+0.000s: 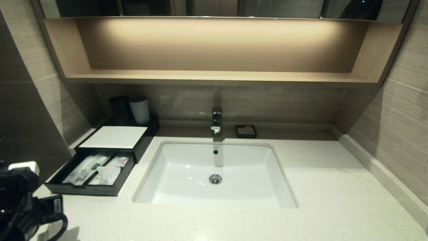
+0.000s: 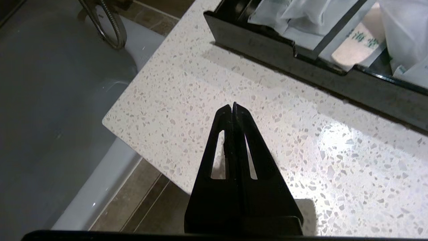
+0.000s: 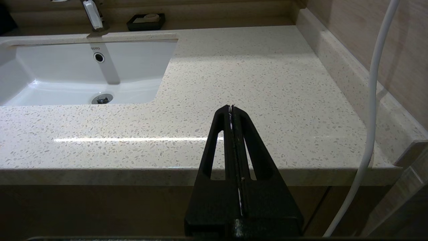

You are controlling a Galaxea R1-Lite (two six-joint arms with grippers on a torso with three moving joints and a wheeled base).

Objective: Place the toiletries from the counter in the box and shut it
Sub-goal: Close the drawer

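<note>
My left gripper pinched closed on nothing above the counter, open box drawer at two o'clock holding toiletries, my right gripper closed, parked.

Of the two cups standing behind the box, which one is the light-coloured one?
The right-hand cup, pale grey-white, nearer the faucet. The cup beside it on the wall side is black.

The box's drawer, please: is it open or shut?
Open. The drawer stands pulled out from under the box, showing the wrapped toiletries lying inside.
</note>
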